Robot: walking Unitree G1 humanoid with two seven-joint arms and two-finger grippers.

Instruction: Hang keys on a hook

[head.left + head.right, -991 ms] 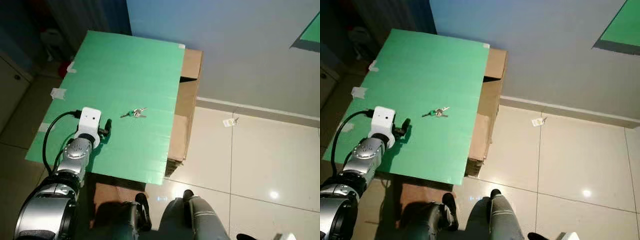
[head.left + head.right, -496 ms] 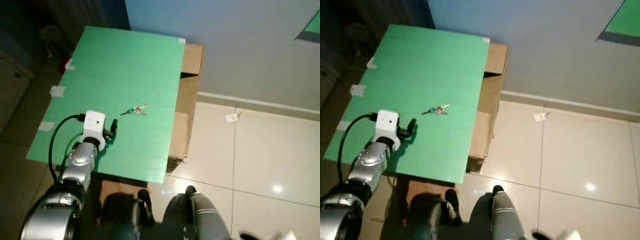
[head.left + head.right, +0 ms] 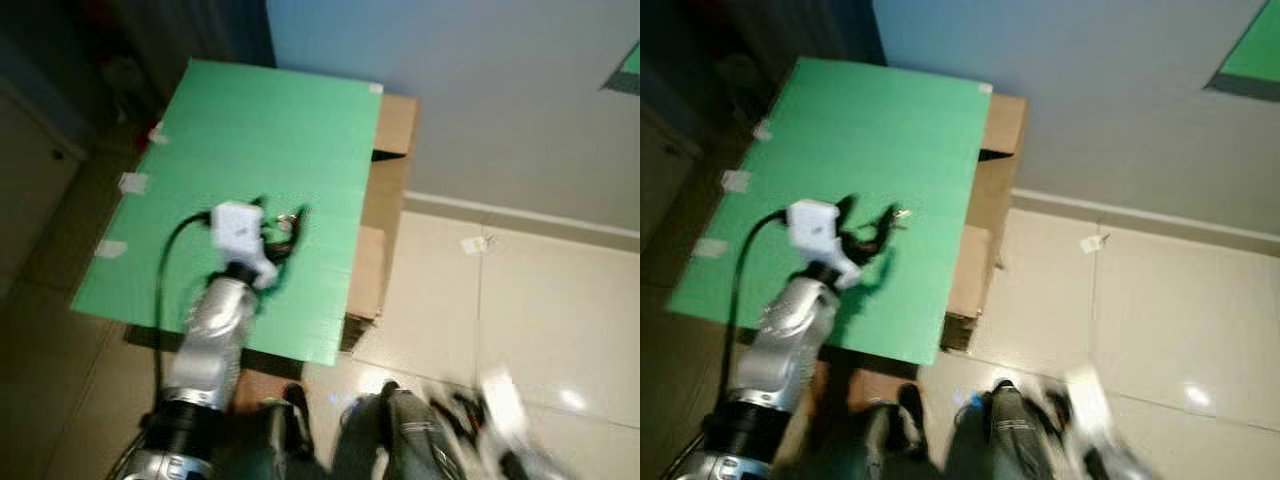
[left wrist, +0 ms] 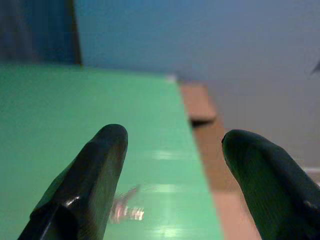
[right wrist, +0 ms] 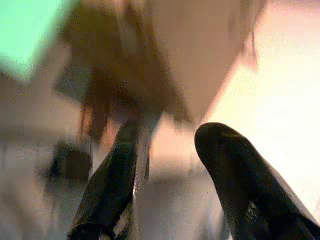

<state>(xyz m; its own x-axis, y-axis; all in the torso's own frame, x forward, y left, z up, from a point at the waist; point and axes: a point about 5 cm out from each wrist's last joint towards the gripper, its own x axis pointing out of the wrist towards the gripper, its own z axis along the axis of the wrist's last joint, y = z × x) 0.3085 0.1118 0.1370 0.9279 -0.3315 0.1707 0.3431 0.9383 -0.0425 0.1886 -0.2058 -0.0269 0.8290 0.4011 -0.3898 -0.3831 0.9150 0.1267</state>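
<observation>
A small bunch of keys (image 3: 289, 216) with a green tag lies on the green board (image 3: 280, 120) near its right side. My left gripper (image 3: 281, 228) is open and stretched out over the board, well above the keys. In the left wrist view the blurred keys (image 4: 127, 210) lie on the green surface between the spread fingers (image 4: 100, 170), well below them and not gripped. My right gripper (image 5: 171, 134) is open and holds nothing; it appears as a blur (image 3: 500, 410) low over the floor at my right.
The green board rests on a cardboard box (image 3: 385, 200) against a grey wall (image 3: 500, 90). Pale floor tiles (image 3: 560, 300) lie to the right, with a small white item (image 3: 474, 243) near the skirting. Dark furniture stands at the left.
My left arm has reached forward and right across the board, from short of the keys to high above them. The right arm has swung into view, blurred. The camera shifted slightly.
</observation>
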